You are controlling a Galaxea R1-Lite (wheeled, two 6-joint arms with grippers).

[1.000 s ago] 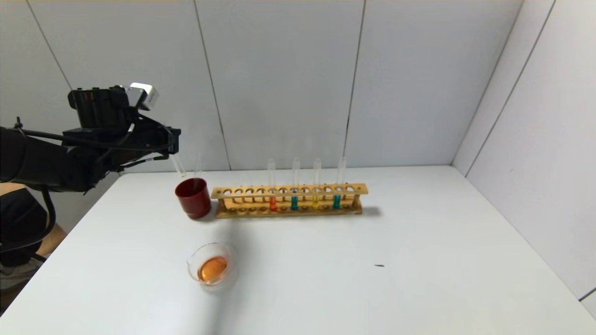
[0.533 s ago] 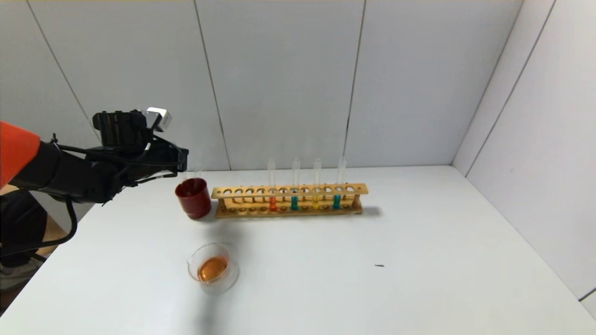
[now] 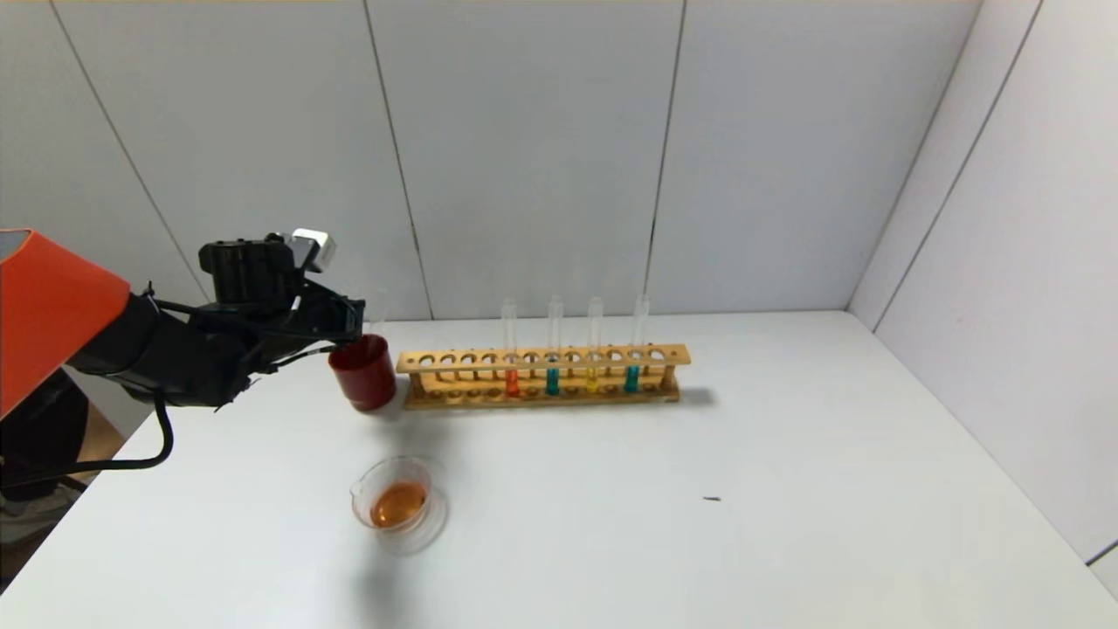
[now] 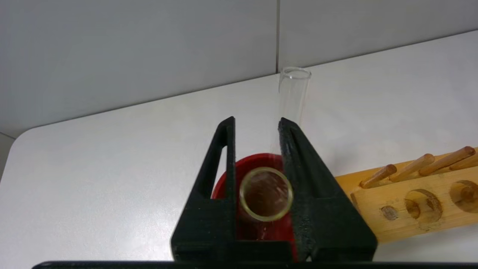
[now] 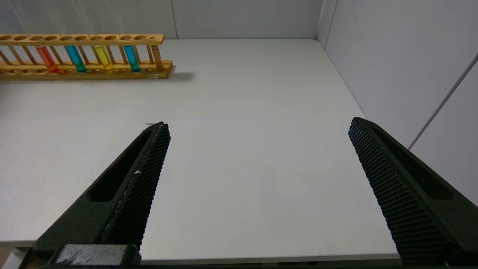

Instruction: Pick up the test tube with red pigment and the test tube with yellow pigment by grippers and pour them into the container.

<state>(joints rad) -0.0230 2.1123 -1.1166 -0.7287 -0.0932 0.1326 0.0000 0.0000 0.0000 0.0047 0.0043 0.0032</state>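
Observation:
My left gripper (image 3: 354,325) is shut on an empty clear tube (image 4: 266,193), held upright with its lower end inside the dark red cup (image 3: 365,374). A second empty tube (image 4: 294,93) stands in that cup. The test tube with red pigment (image 3: 512,381) and the test tube with yellow pigment (image 3: 593,377) stand in the wooden rack (image 3: 541,358). The clear glass container (image 3: 362,489) sits nearer me and holds orange liquid. My right gripper (image 5: 259,123) is open and empty above the table's near right side, out of the head view.
Two teal tubes (image 3: 552,381) stand in the rack between and beyond the red and yellow ones. The rack also shows in the right wrist view (image 5: 157,69). A small dark speck (image 3: 712,499) lies on the white table. Walls close the back and right.
My left arm has moved down, bringing the empty tube from above the red cup down into it. The right arm has not moved.

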